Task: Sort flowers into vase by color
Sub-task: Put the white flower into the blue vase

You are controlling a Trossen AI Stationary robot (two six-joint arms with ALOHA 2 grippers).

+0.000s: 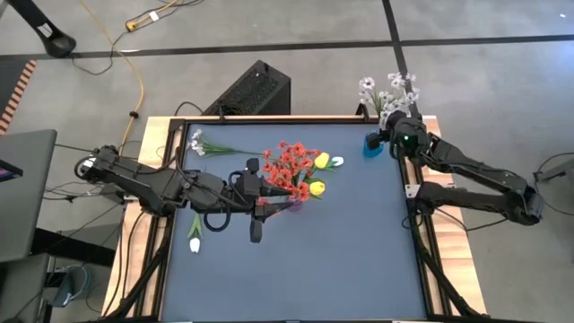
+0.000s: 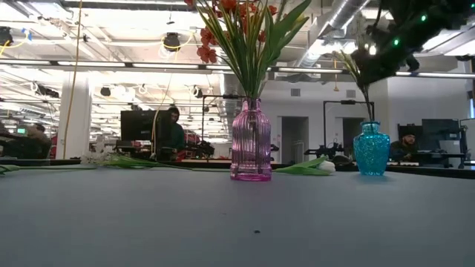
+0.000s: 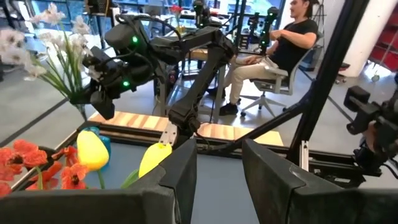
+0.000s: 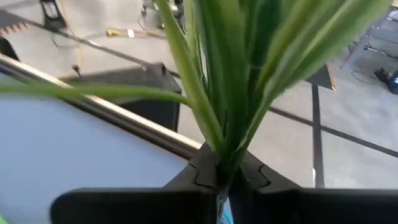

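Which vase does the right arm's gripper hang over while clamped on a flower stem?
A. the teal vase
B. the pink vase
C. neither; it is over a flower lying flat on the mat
A: the right gripper, jaws shut on the white-lilac spray, hangs over the teal vase; the pink vase stands apart, mid-table.

A black ribbed box (image 1: 254,90) sits on the grey floor just beyond the table's far edge, and a yellow cable (image 1: 136,81) trails across the floor to its left. A dark laptop (image 1: 25,193) lies left of the table. Beyond the right arm, a person in a black shirt (image 3: 292,40) sits on a white office chair (image 3: 272,93).
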